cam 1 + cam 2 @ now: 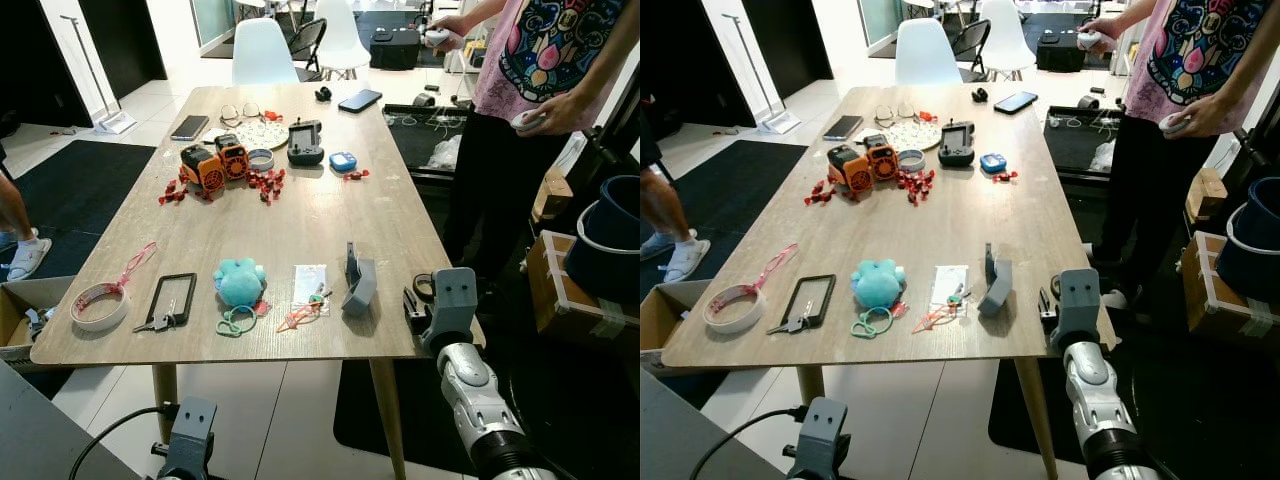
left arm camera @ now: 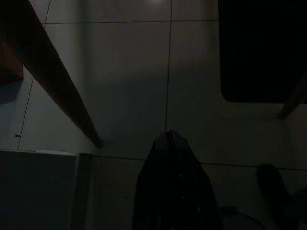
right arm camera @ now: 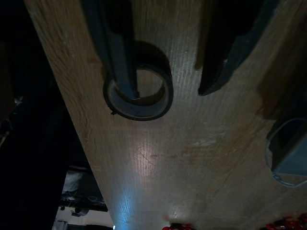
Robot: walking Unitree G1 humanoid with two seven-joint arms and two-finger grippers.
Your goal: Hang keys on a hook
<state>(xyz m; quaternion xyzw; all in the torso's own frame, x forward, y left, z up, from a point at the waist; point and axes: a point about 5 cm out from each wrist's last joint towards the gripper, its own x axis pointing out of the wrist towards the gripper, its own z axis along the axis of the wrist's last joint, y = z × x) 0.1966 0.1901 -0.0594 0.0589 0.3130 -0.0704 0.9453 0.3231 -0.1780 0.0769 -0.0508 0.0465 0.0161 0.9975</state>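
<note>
At the table's (image 1: 300,215) near right corner the right gripper (image 3: 168,62) hovers with its fingers spread, one finger tip lying over a small tape roll (image 3: 138,93), holding nothing. That puts it within reach of the grey hook stand (image 1: 358,280) just to its left, probably the target. Keys (image 1: 160,321) lie flat on the near left part of the table, beside a black frame (image 1: 172,297) and well apart from the hook, so they still need fetching. An orange cord trinket sits nearer the stand. Below the table edge the left gripper (image 2: 170,191) hangs idle over the floor, fingers closed together and empty.
</note>
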